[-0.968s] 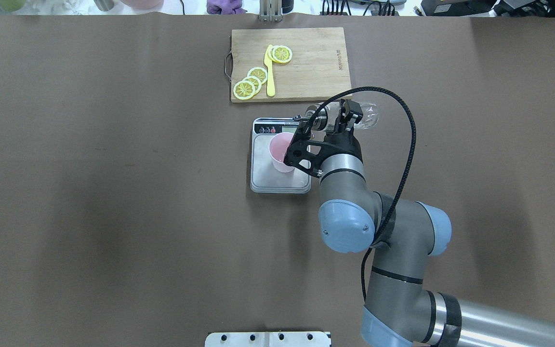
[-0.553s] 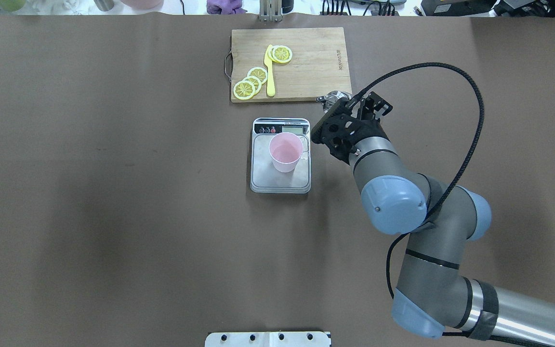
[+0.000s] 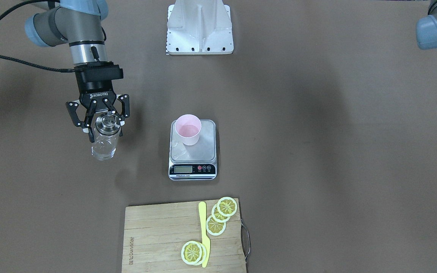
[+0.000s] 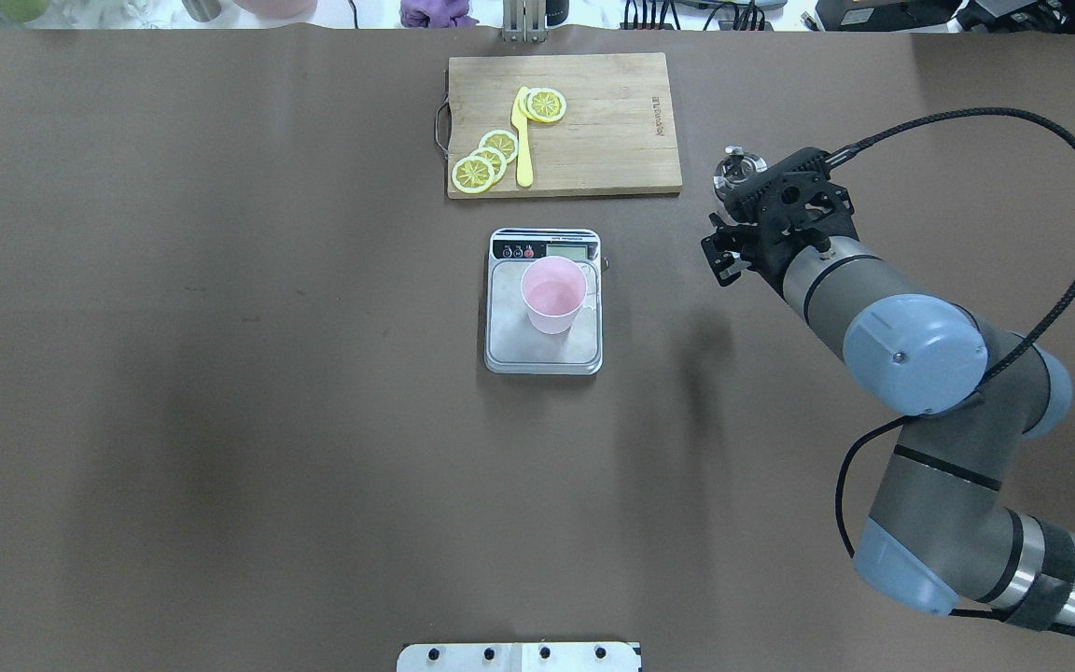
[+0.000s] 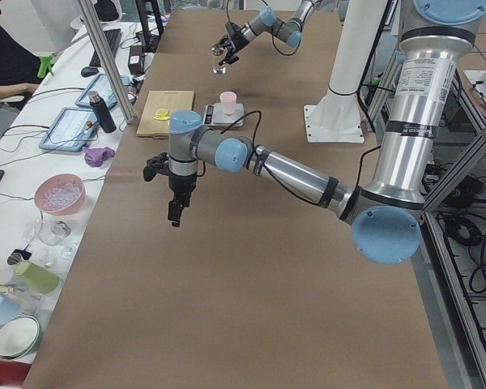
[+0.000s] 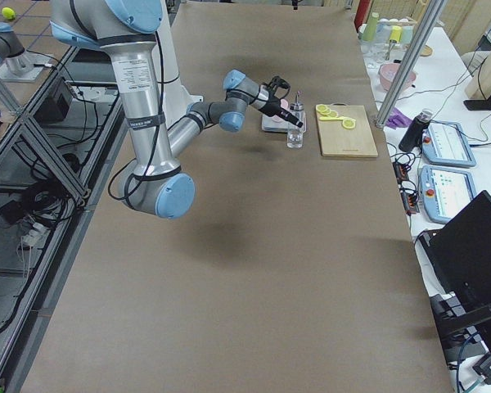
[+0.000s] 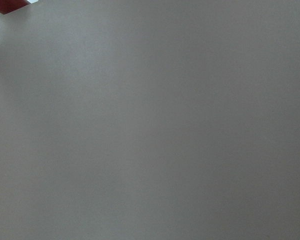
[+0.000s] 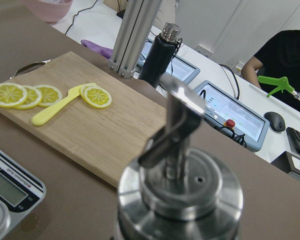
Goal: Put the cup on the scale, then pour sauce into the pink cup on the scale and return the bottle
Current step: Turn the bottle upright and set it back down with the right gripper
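Note:
The pale pink cup (image 3: 187,129) stands upright on the silver scale (image 3: 203,151), also in the overhead view (image 4: 553,294). My right gripper (image 3: 105,127) slants down and is shut on the neck of the clear glass bottle (image 3: 104,146). The bottle is upright, well to the robot's right of the scale, with its base clear of the table. Its silver pourer cap shows in the overhead view (image 4: 740,168) and fills the right wrist view (image 8: 180,190). My left gripper (image 5: 175,217) hangs over bare table far to the left; I cannot tell if it is open.
A wooden cutting board (image 4: 612,140) with lemon slices and a yellow knife (image 4: 523,140) lies just beyond the scale, its right edge close to the bottle. The robot's white base plate (image 3: 199,26) sits at the near edge. Bottles, bowls and tablets lie beyond the table's far edge.
The right arm swung away from the cup to the robot's right. The bottle went from tilted over the scale to upright, right of the cutting board. The cup stayed on the scale.

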